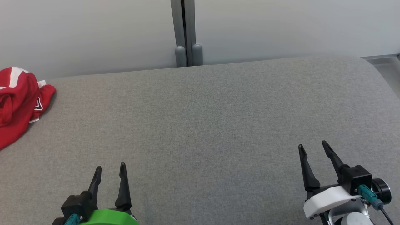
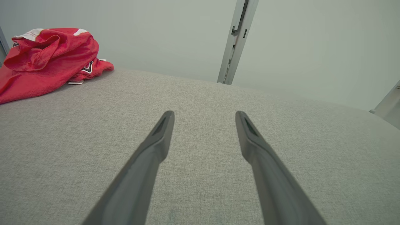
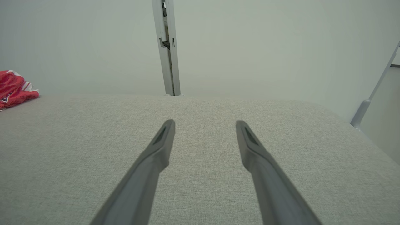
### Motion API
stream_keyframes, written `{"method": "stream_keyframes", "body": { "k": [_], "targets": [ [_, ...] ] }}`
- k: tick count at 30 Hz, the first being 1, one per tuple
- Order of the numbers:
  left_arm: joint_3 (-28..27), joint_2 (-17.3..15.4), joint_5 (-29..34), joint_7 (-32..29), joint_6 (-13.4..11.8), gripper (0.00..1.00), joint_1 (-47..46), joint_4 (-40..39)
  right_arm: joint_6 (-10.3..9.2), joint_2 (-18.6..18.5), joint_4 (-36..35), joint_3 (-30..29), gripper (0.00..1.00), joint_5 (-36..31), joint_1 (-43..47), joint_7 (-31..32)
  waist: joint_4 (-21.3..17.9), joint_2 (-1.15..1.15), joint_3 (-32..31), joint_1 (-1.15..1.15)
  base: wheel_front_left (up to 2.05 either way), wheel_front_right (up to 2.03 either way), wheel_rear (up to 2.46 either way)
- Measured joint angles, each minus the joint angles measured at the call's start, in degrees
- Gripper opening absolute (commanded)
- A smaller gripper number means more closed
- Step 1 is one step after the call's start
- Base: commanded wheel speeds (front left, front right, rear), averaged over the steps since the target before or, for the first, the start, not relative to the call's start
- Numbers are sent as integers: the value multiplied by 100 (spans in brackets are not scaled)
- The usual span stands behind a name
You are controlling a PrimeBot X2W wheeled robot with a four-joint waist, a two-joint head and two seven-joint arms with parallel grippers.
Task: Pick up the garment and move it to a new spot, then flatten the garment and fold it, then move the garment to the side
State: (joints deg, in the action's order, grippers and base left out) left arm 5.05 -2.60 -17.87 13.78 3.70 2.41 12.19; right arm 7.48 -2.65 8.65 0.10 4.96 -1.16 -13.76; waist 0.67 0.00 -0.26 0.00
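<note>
The grey fabric-covered surface [image 1: 206, 118] spreads across the head view, with a pale wall [image 1: 93, 31] behind it and a grey upright post [image 1: 187, 34] at 12 o'clock.

The garment [image 1: 17, 100], a red T-shirt with white striping and a patch of dark lettering, lies crumpled at the surface's far left, about 9 o'clock in the head view and cut off by that view's edge. Bunched as it is, its long axis cannot be read for certain; the heap seems to trail from the far edge back toward the robot.

The left gripper [image 1: 111, 165] sits at 7 o'clock and the right gripper [image 1: 312, 143] at 4 o'clock. Both have their jaws spread wide over bare fabric, gripping nothing.

From the left jaws the shirt lies at roughly 10 o'clock, some way off. From the right jaws it is well apart, across almost the whole surface. The left arm is clearly nearer, so I judge the pickup to be its job: a reach forward and leftward.
</note>
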Motion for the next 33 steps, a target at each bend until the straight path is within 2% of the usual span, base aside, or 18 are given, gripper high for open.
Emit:
{"method": "stream_keyframes", "body": {
  "k": [12,33],
  "targets": [
    [65,-5,394,126,-15,100,43,26,0,-4,-38,40,100,-463,9,-124,38,0,-6,0,0,0,0],
    [102,-7,394,135,-12,100,47,79,1,-9,-63,-30,100,-455,56,-124,135,0,14,0,0,0,0]
  ]
}}
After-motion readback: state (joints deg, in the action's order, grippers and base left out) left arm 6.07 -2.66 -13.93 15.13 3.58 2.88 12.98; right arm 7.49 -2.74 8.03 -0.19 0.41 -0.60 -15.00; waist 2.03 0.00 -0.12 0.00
